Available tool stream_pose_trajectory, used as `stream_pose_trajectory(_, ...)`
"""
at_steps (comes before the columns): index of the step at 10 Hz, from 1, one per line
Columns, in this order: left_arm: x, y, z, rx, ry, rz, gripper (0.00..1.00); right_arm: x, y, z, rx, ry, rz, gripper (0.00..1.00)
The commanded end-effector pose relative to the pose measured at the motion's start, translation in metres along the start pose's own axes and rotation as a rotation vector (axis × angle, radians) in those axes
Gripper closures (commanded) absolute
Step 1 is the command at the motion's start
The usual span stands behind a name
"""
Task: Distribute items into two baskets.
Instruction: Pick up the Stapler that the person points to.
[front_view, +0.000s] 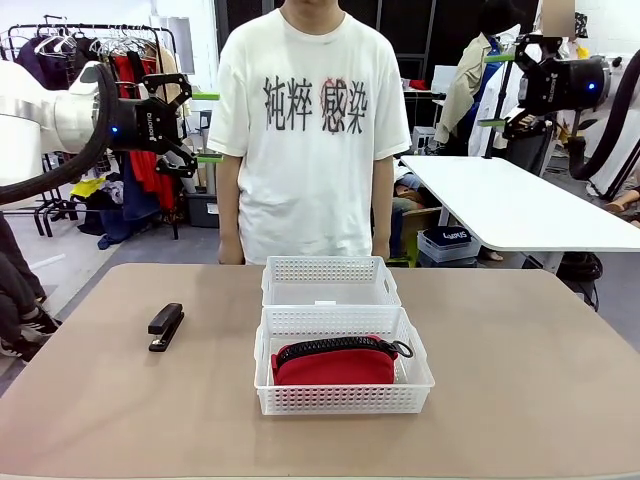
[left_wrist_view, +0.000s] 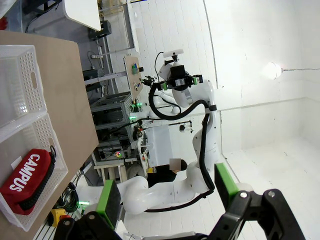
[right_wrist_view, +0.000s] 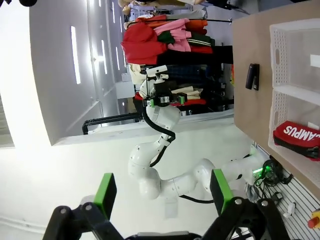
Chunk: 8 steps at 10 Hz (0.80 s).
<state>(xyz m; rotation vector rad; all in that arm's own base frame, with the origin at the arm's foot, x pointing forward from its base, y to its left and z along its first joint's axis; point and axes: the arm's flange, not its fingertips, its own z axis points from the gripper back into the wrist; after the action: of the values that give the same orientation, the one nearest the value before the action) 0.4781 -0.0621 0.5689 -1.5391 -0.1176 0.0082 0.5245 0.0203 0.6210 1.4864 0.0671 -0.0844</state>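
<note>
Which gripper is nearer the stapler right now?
Left. The left gripper hangs high on the stapler's side; the right gripper is raised far off on the opposite side.

White arms (front_view: 45, 120); left end effector (front_view: 206, 127) black, green pads (front_view: 206, 96).

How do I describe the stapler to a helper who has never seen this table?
On the brown table, two white baskets sit mid-table. Left of the near basket, on bare tabletop, lies the stapler. It is small and black, outside the baskets, unlike the red pouch inside.
</note>
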Motion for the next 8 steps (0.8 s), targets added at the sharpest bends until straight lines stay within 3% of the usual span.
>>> stream_pose_trajectory(1, -0.001, -0.002, 0.0, -0.003, 0.0, -0.004, 0.0, -0.011, -0.003, -0.001, -0.004, 0.005, -0.028, 0.0)
stream_pose_trajectory(5, -0.001, -0.002, 0.0, -0.003, 0.0, -0.004, 0.0, -0.002, -0.029, -0.013, -0.087, 0.037, -0.026, 0.0)
stream_pose_trajectory(6, -0.001, -0.002, 0.0, -0.003, 0.0, -0.004, 0.0, -0.002, -0.02, -0.005, -0.005, 0.015, -0.043, 0.0)
stream_pose_trajectory(8, -0.001, -0.002, 0.0, -0.003, 0.0, -0.004, 0.0, -0.002, -0.02, -0.005, -0.005, 0.015, -0.043, 0.0)
